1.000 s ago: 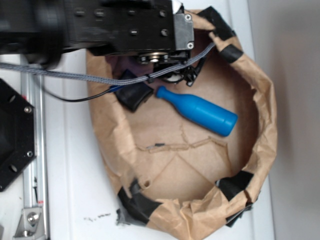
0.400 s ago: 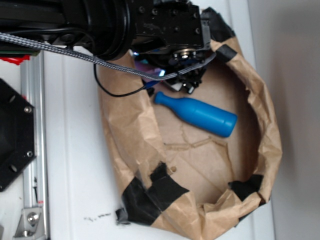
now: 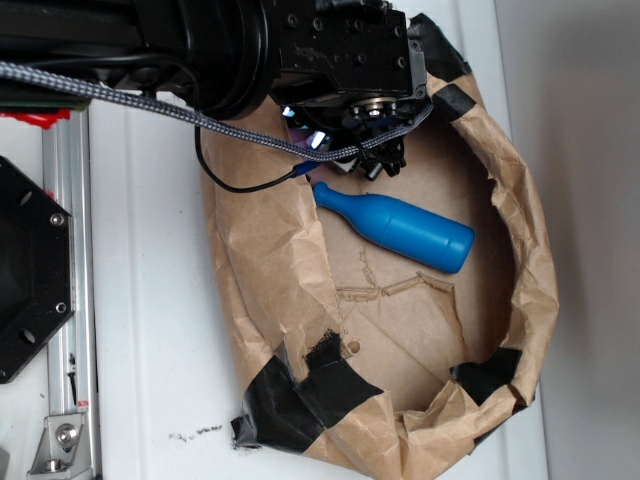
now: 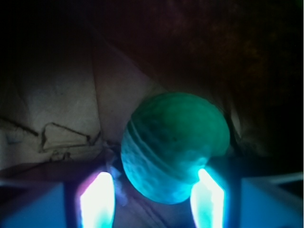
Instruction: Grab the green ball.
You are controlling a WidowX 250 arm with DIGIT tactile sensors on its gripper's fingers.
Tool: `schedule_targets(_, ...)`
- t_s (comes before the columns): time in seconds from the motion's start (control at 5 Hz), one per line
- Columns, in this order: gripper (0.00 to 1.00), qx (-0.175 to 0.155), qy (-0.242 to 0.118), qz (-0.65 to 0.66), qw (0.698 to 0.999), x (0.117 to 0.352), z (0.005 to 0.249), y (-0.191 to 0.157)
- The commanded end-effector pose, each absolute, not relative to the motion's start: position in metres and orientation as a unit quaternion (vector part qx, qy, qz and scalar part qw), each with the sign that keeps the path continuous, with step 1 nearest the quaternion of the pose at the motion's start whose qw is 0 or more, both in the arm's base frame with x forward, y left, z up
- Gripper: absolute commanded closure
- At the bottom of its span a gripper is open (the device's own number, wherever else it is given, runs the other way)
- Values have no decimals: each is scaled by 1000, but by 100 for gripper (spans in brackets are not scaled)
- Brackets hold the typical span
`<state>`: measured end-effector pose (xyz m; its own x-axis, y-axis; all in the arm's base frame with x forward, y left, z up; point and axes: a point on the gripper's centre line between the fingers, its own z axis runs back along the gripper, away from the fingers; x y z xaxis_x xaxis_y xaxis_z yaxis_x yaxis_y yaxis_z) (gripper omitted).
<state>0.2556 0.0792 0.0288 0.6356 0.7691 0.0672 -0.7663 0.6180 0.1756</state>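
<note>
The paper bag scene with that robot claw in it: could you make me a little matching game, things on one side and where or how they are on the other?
Things:
1. green ball
2. blue bottle
3. paper bag
4. black tape

Descriptions:
A. lying on its side on the bag's floor
B. between the two glowing fingers of the claw
C. patching the bag's lower edge
D. brown and crumpled, walls ringing the other things

Pairs: 1-B, 2-A, 3-D, 4-C
</note>
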Motion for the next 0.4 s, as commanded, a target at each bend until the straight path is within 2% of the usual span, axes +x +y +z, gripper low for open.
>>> schedule_targets(0.0,100,83,-15,405,910,262,41,92)
schedule_targets(0.2,100,82,-10,396,914,262,40,90)
